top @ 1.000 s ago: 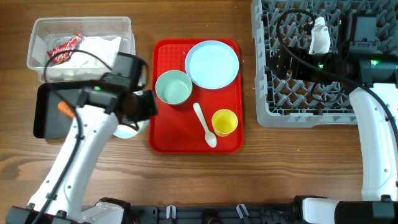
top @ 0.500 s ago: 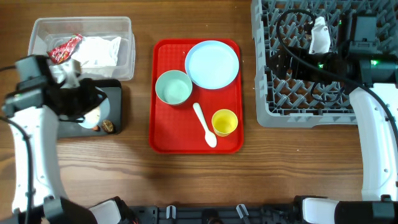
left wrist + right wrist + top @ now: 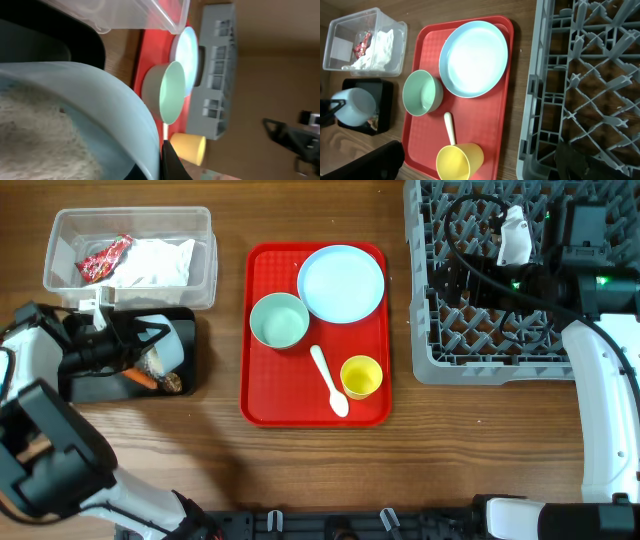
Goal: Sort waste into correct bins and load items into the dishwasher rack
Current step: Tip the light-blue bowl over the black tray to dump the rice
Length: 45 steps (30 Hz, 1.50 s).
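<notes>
Overhead view of a wooden bench [image 3: 300, 480] with two robot arms. At the left, the left tool [image 3: 133, 343] is closed tight on the rim of a light-blue bowl [image 3: 163, 343], which it holds tipped on its side over a shallow black tray [image 3: 90, 388]. The wrist view shows white rice grains [image 3: 40, 130] inside the bowl. An orange carrot piece [image 3: 141, 378] and a small brown food lump [image 3: 173, 383] lie in the tray just below the bowl. Behind the tray, a clear plastic tub [image 3: 200, 225] holds a red snack wrapper [image 3: 103, 258] and a crumpled white napkin [image 3: 155, 262].

In the middle, a red serving tray [image 3: 265, 400] carries a round light-blue plate [image 3: 341, 283], a pale-green bowl [image 3: 279, 320], a white plastic spoon [image 3: 329, 380] and a small yellow cup [image 3: 361, 376].

At the right stands the large grey dishwasher rack [image 3: 440, 365]. The right tool [image 3: 452, 283] hangs above it with its jaws spread wide, holding nothing.
</notes>
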Each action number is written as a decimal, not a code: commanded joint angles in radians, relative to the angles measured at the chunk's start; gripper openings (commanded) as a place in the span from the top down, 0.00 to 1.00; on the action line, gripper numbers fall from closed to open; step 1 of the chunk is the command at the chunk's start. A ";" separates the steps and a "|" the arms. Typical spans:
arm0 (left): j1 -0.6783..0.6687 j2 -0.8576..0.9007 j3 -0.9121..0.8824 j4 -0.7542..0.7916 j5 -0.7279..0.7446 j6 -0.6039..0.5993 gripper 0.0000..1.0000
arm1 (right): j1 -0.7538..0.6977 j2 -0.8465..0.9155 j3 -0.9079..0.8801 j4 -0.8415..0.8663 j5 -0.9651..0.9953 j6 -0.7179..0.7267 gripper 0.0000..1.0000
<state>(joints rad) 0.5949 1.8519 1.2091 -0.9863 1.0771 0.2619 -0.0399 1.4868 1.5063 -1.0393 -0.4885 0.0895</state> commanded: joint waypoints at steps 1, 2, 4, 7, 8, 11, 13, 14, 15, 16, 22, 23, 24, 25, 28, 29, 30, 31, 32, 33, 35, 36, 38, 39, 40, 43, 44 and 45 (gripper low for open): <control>0.021 0.048 0.000 0.000 0.186 0.053 0.96 | 0.002 0.004 0.017 0.002 0.011 -0.010 0.00; 0.025 0.049 0.000 0.000 0.198 0.053 0.96 | 0.002 0.004 0.017 0.001 0.012 -0.010 0.01; 0.032 0.049 0.000 0.000 0.233 0.053 0.96 | 0.002 0.004 0.017 -0.002 0.012 -0.010 0.00; 0.047 0.049 0.000 0.000 0.299 0.052 0.96 | 0.002 0.004 0.017 -0.002 0.011 -0.008 0.00; 0.052 0.049 0.000 -0.001 0.323 0.052 0.96 | 0.002 0.004 0.017 -0.002 0.011 -0.008 0.00; 0.072 0.049 0.000 -0.001 0.385 0.035 0.96 | 0.002 0.004 0.017 -0.005 0.011 -0.008 0.00; 0.092 0.049 0.000 -0.001 0.414 -0.020 0.96 | 0.002 0.004 0.017 -0.008 0.011 -0.008 0.00; 0.103 0.049 0.000 -0.002 0.429 -0.040 0.96 | 0.002 0.004 0.017 -0.008 0.011 -0.008 0.00; 0.113 0.049 0.000 -0.002 0.448 -0.047 0.96 | 0.002 0.004 0.017 -0.008 0.011 -0.008 0.00; 0.127 0.049 0.000 -0.003 0.473 -0.061 0.96 | 0.002 0.004 0.017 -0.008 0.011 -0.008 0.00; 0.174 0.049 0.000 -0.039 0.500 -0.088 0.96 | 0.002 0.004 0.017 -0.008 0.011 -0.008 0.01; 0.176 0.049 0.000 -0.045 0.500 -0.088 0.96 | 0.002 0.004 0.017 -0.007 0.011 -0.008 0.00; 0.178 0.049 0.000 -0.054 0.500 -0.087 0.96 | 0.002 0.004 0.017 -0.008 0.011 -0.008 0.00; 0.178 0.049 0.000 -0.054 0.500 -0.088 0.96 | 0.002 0.004 0.017 -0.008 0.011 -0.008 0.00; 0.178 0.049 0.000 -0.055 0.500 -0.092 0.96 | 0.002 0.004 0.017 -0.008 0.011 -0.008 0.00; 0.178 0.049 0.000 -0.055 0.500 -0.092 0.96 | 0.002 0.004 0.017 -0.009 0.011 -0.008 0.01; 0.178 0.049 0.000 -0.056 0.500 -0.095 0.96 | 0.002 0.004 0.017 -0.009 0.011 -0.008 0.00; 0.178 0.049 0.000 -0.059 0.500 -0.095 0.96 | 0.002 0.004 0.017 -0.009 0.011 -0.008 0.00; 0.178 0.049 0.000 -0.062 0.500 -0.095 0.96 | 0.002 0.004 0.017 -0.009 0.011 -0.008 0.00; 0.178 0.049 0.000 -0.062 0.500 -0.095 0.96 | 0.002 0.004 0.017 -0.009 0.011 -0.008 0.00; 0.178 0.049 0.000 -0.062 0.500 -0.095 0.96 | 0.002 0.004 0.017 -0.009 0.011 -0.007 0.00; 0.178 0.049 0.000 -0.062 0.500 -0.095 0.96 | 0.002 0.004 0.017 -0.009 0.011 -0.008 0.00; 0.178 0.049 0.000 -0.064 0.500 -0.095 0.96 | 0.002 0.004 0.017 -0.009 0.011 -0.008 0.00; 0.178 0.049 0.000 -0.066 0.500 -0.095 0.96 | 0.002 0.004 0.017 -0.009 0.011 -0.008 0.00; 0.177 0.049 0.000 -0.066 0.500 -0.095 0.96 | 0.002 0.004 0.017 -0.010 0.011 -0.008 0.00; 0.175 0.048 0.000 -0.072 0.499 -0.094 0.96 | 0.002 0.004 0.017 -0.012 0.011 -0.008 0.00; 0.174 0.047 0.000 -0.080 0.499 -0.093 0.96 | 0.002 0.004 0.017 -0.012 0.011 -0.008 0.00; 0.169 0.044 0.000 -0.085 0.499 -0.085 0.96 | 0.002 0.004 0.017 -0.011 0.011 -0.008 0.00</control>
<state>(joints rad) 0.7681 1.8996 1.2091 -1.0561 1.5433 0.1734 -0.0399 1.4868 1.5063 -1.0485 -0.4885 0.0895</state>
